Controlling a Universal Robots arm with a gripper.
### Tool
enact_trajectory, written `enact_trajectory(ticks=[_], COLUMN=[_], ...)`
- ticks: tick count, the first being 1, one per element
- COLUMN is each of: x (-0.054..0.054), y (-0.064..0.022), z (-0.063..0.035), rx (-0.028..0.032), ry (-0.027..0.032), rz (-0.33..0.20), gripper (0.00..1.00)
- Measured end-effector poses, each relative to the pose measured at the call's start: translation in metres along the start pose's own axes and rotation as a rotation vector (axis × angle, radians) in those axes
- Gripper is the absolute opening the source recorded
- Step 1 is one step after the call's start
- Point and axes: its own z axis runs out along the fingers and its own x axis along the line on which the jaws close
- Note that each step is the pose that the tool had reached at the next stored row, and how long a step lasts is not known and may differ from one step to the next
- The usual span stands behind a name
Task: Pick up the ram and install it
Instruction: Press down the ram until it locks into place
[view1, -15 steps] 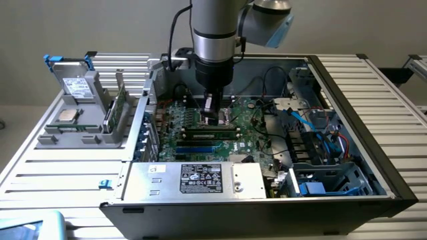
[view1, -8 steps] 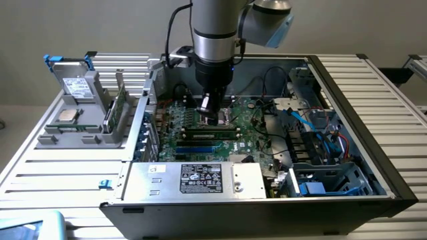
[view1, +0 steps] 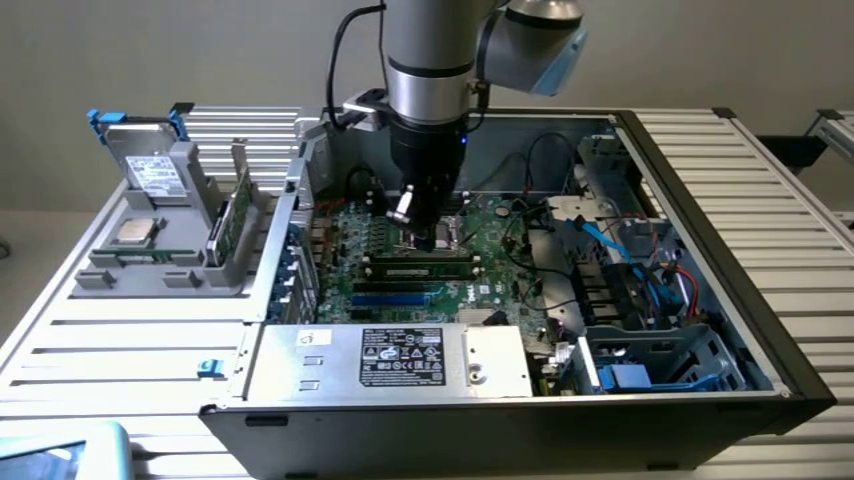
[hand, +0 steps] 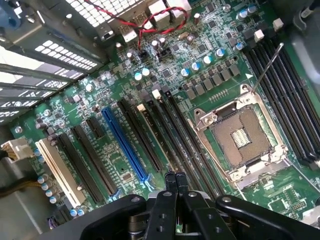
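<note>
Slatted grey bench with an opened PC case on it; the ram looks to be standing in a slot on the motherboard, just in front of the fingers. The gripper is pressed together on nothing, hovering near the bare CPU socket; so I'd say pickup is done, and that thin stick is already in its slot.

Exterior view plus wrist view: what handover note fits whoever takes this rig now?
Gripper: shut, holding nothing, low over the green motherboard beside the empty silver processor socket.
Ram: a long green stick with dark chips appears to stand in a slot in front of the gripper.
Done: pickup and placing, by the look of it.
Left: confirm it is fully seated; the latches cannot be made out.
</note>
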Motion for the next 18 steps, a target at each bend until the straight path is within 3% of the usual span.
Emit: enact_trajectory(ticks=[18], x=[0.0], y=[0.0], z=[0.0001], rx=[-0.0143], ry=[0.0076], rz=[0.275], gripper=[0.11])
